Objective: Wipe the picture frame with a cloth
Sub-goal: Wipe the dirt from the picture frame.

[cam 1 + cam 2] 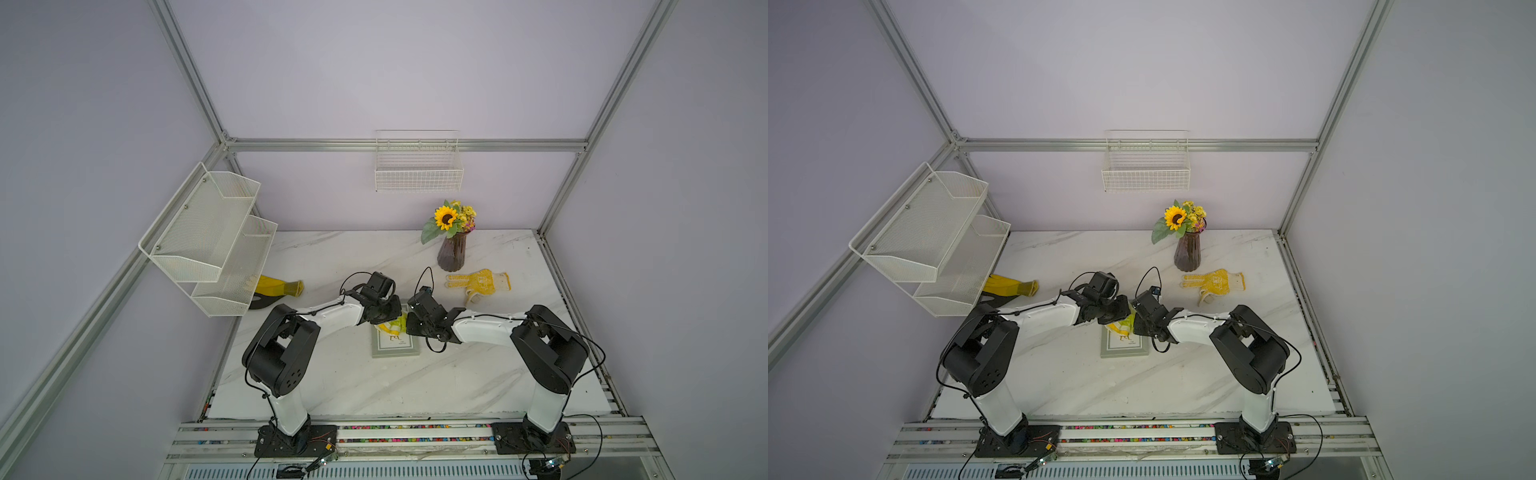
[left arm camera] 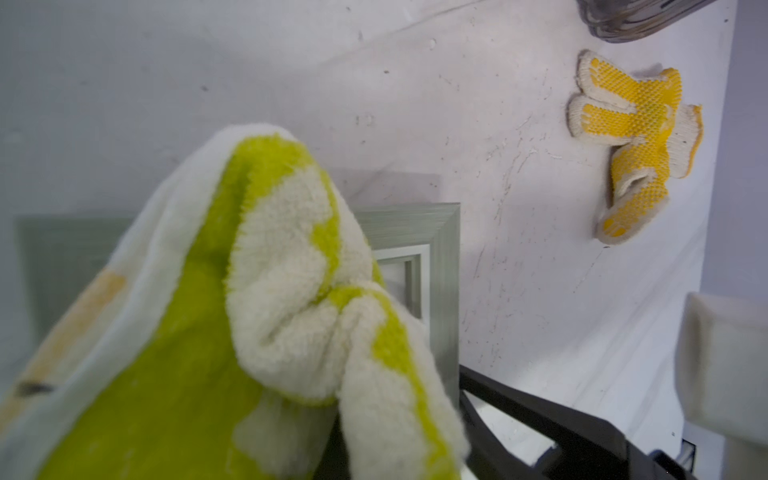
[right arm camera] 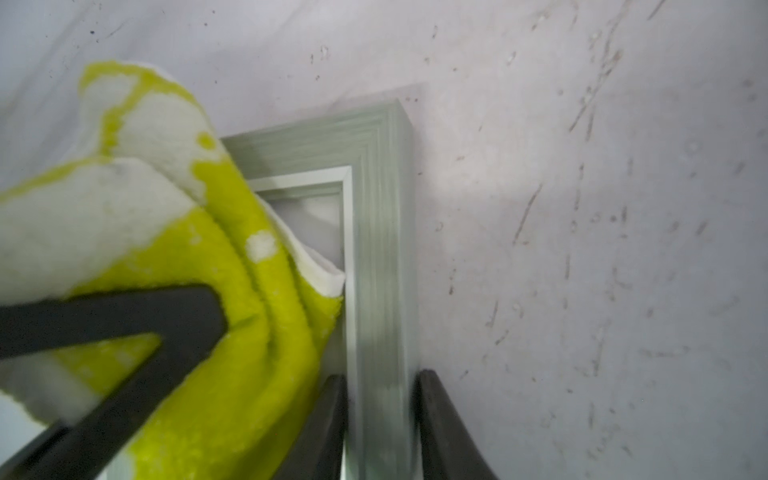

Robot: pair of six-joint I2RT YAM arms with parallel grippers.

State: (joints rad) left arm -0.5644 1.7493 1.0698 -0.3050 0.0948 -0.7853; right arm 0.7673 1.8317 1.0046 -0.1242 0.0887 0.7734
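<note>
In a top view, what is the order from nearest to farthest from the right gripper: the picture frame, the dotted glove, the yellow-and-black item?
1. picture frame: its right edge sits in the right gripper.
2. dotted glove: behind, to the right.
3. yellow-and-black item: far on the left side.

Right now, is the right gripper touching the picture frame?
Touching. In the right wrist view the right gripper straddles one rail of the picture frame, a finger pressed against each side, no gap showing.
</note>
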